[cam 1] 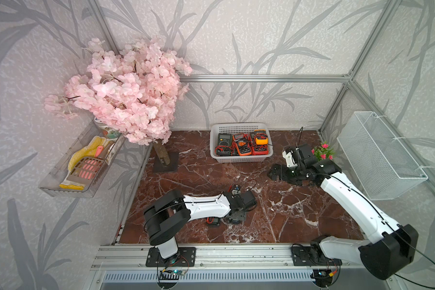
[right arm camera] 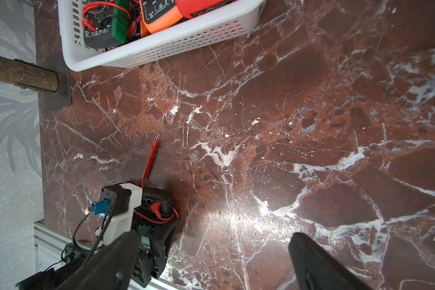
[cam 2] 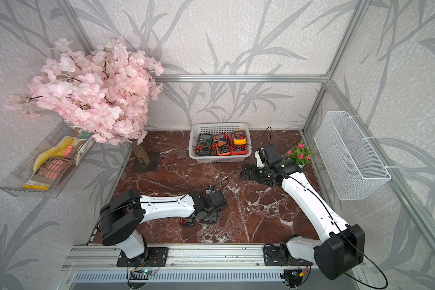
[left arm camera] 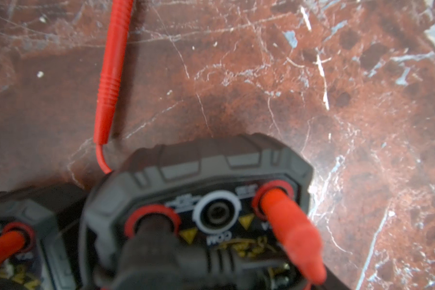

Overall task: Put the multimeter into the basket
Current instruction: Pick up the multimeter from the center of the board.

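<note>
Red-brown marble tabletop [cam 1: 286, 213] fills the cell, and the basket [cam 1: 240, 124] stands well ahead of the left gripper [cam 1: 232, 218], with several other meters [cam 1: 241, 147] lying inside it. We judge the step in hand to be the pick. The left gripper points down over the multimeter [left arm camera: 199, 175], which lies flat on the marble directly beneath it. Its fingers are most likely clamped on the casing. The right gripper [right arm camera: 212, 236] hovers off to the side, jaws wide apart with nothing between them. To do this well, we should grip across the casing's long sides, clear of the red lead plug [left arm camera: 286, 221] rising toward the wrist. We should also lift high enough that the loose red probe [left arm camera: 111, 75], just ahead of the meter, trails free of the basket's rim. What looks like a second meter [left arm camera: 23, 226] sits just beside ours, so we should keep the fingers off it.
</note>
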Controlling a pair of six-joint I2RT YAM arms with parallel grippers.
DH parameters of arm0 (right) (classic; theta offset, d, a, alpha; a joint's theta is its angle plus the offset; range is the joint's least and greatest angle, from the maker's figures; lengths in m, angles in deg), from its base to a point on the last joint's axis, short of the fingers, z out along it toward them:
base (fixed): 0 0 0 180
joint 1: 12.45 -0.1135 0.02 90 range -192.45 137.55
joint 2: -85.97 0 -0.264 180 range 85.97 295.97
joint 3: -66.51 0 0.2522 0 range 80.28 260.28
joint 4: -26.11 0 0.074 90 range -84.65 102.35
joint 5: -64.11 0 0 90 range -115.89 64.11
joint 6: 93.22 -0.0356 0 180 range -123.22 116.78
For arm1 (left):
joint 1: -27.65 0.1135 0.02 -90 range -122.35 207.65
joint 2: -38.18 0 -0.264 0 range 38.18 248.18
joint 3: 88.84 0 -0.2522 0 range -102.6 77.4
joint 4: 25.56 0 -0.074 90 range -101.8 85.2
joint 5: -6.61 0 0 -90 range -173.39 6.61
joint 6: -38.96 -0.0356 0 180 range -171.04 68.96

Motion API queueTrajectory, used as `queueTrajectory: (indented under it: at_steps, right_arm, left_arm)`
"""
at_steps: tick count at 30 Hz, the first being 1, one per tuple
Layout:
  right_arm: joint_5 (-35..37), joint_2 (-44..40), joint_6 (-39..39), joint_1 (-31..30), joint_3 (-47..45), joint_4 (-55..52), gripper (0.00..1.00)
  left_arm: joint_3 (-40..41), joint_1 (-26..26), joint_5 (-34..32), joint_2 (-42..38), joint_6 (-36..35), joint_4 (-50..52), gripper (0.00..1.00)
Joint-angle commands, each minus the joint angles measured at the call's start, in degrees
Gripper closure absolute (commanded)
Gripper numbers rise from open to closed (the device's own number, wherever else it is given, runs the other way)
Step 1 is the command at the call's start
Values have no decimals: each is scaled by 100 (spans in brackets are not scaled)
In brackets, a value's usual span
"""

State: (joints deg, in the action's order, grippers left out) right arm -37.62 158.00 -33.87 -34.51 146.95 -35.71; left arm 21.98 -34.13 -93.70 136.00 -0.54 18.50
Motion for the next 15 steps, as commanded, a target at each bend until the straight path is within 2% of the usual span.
queueTrajectory:
  at_steps: [1, 15]
  right_arm:
    - [-49, -145, -66, -12, -30, -108, 1]
    - [-109, -442, -183, -17, -109, 193, 1]
  left_arm:
    - [-320, 1, -66, -32, -132, 187, 51]
    - [-1490, 469, -376, -387, -250, 1102, 52]
